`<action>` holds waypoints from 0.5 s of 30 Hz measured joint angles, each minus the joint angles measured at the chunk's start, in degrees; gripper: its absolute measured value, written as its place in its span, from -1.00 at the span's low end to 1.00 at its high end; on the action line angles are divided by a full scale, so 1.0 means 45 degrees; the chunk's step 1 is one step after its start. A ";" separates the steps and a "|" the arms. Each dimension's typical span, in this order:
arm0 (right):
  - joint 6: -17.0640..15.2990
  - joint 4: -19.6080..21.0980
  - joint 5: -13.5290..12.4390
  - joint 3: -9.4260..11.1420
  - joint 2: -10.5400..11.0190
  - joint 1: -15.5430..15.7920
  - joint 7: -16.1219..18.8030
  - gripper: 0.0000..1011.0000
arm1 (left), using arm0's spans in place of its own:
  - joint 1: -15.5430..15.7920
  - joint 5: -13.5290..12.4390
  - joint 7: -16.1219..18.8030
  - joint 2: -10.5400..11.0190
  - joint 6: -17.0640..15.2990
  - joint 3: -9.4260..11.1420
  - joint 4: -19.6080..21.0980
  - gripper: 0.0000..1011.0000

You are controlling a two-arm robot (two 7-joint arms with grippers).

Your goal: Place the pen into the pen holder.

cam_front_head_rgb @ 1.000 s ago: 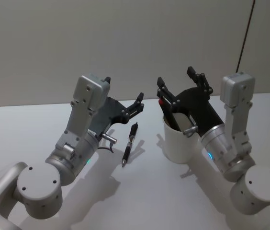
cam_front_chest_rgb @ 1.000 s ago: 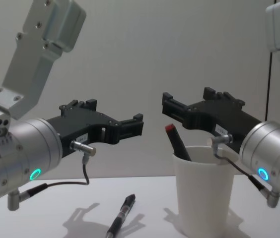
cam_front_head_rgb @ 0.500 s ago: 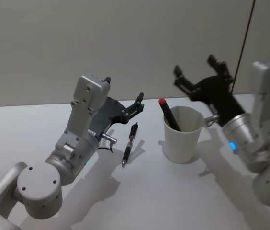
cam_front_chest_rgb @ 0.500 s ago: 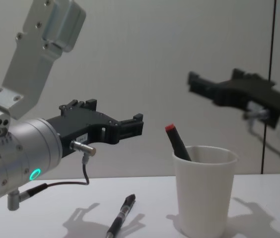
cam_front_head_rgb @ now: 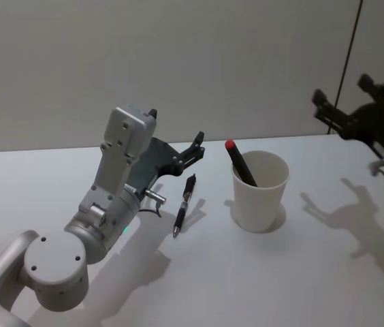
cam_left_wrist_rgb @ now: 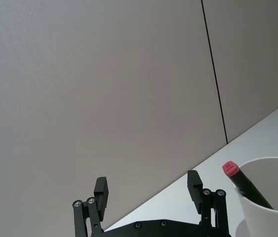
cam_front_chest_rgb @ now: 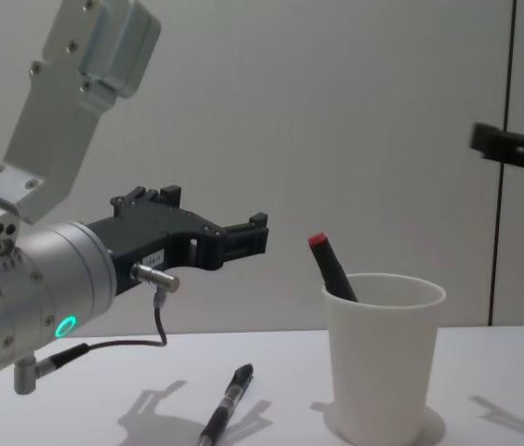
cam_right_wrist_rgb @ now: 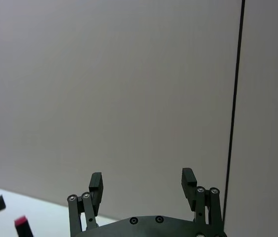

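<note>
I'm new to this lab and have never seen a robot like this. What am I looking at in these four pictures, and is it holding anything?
This is a two-armed robot working at a white table. One picture looks down from its head and one looks across the table from its chest. The other two come from cameras on its wrists, each looking out past that arm's own black fingers. The left gripper hangs open above the table, near a black pen that lies flat. To the right of that pen stands a white paper cup, the pen holder, with a red-capped pen leaning inside it. The right gripper is raised at the right, away from the cup, and is also open. Neither gripper holds anything.
</note>
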State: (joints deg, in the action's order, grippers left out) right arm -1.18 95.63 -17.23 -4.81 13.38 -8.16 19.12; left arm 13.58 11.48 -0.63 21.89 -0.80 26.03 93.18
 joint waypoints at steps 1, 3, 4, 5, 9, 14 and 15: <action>-0.0249 0.0143 -0.0153 0.0175 0.0255 0.0128 0.0264 0.98 | 0.0000 0.0000 0.0000 0.0000 0.0000 0.0000 0.0000 0.98; -0.0525 0.0305 -0.0301 0.0380 0.0571 0.0299 0.0574 0.98 | 0.0000 0.0000 0.0000 0.0000 0.0000 -0.0001 0.0000 0.98; -0.0751 0.0437 -0.0415 0.0544 0.0833 0.0483 0.0869 0.98 | 0.0000 0.0000 0.0000 0.0000 0.0000 -0.0001 0.0000 0.98; -0.0751 0.0437 -0.0415 0.0544 0.0833 0.0483 0.0869 0.98 | 0.0000 0.0000 0.0000 0.0000 0.0000 -0.0001 0.0000 0.98; -0.1466 0.0824 -0.0674 0.1135 0.1785 0.1090 0.2000 0.98 | 0.0000 0.0000 0.0000 0.0000 0.0000 0.0000 0.0000 0.98; -0.1924 0.1058 -0.0743 0.1642 0.2616 0.1722 0.3049 0.98 | 0.0001 0.0000 0.0000 0.0000 0.0000 0.0000 0.0000 0.98; -0.1979 0.1083 -0.0746 0.1712 0.2728 0.1820 0.3204 0.98 | 0.0001 0.0000 0.0000 0.0001 0.0000 -0.0001 0.0000 0.98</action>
State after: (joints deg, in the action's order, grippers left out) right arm -10.08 100.50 -20.59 2.89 25.66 0.04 33.54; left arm 13.59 11.48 -0.63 21.90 -0.80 26.02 93.18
